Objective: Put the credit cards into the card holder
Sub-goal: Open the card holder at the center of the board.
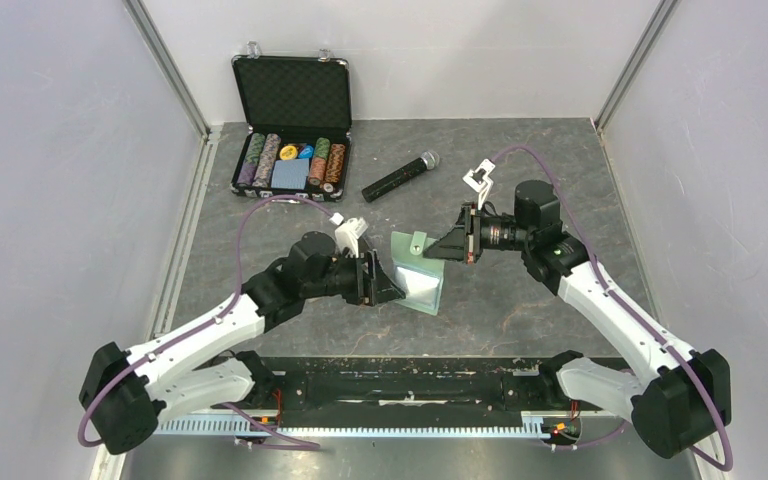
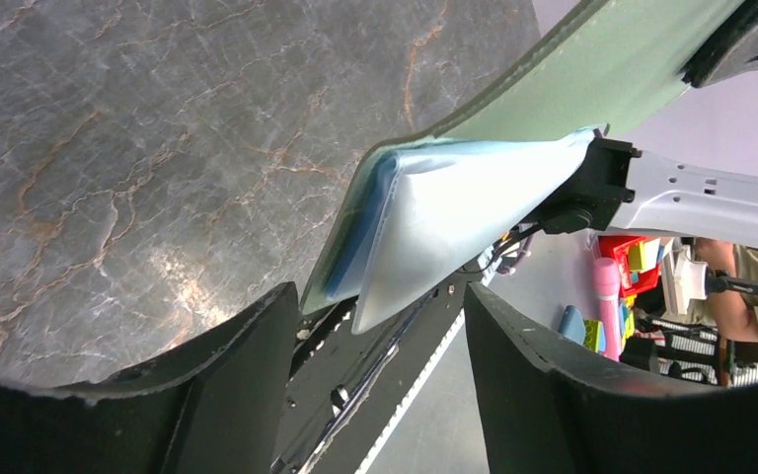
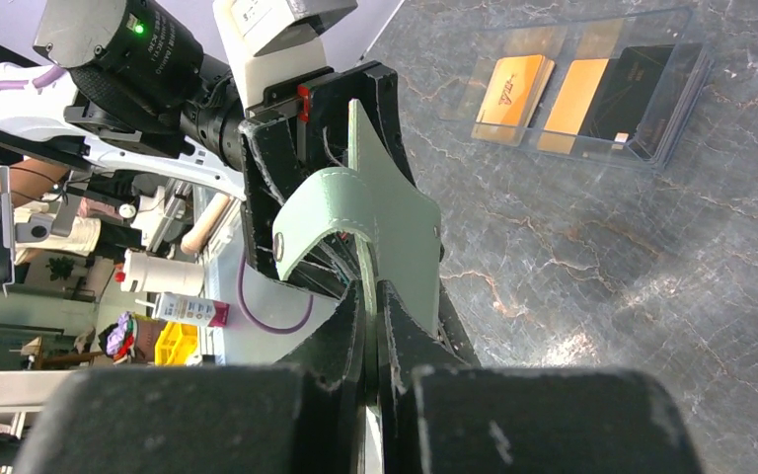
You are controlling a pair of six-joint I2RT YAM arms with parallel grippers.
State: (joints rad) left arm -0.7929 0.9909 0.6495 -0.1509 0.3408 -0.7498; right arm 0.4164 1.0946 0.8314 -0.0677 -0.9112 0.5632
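The sage-green card holder (image 1: 422,275) is held up off the table, opened, with its light blue inside (image 2: 454,212) showing. My right gripper (image 1: 440,248) is shut on its upper green edge; in the right wrist view the green flap (image 3: 400,232) runs between the closed fingers (image 3: 373,296), and the strap curls to the left. My left gripper (image 1: 392,284) is open, and the holder's lower corner hangs just in front of its spread fingers (image 2: 385,336). Two orange credit cards (image 3: 513,84) and a black one (image 3: 642,79) lie in a clear tray; they do not show in the top view.
The clear plastic tray (image 3: 671,118) lies flat on the grey marbled table beyond the left arm. An open black poker chip case (image 1: 292,130) stands at the back left. A black microphone (image 1: 400,176) lies behind the grippers. White walls enclose the table on three sides.
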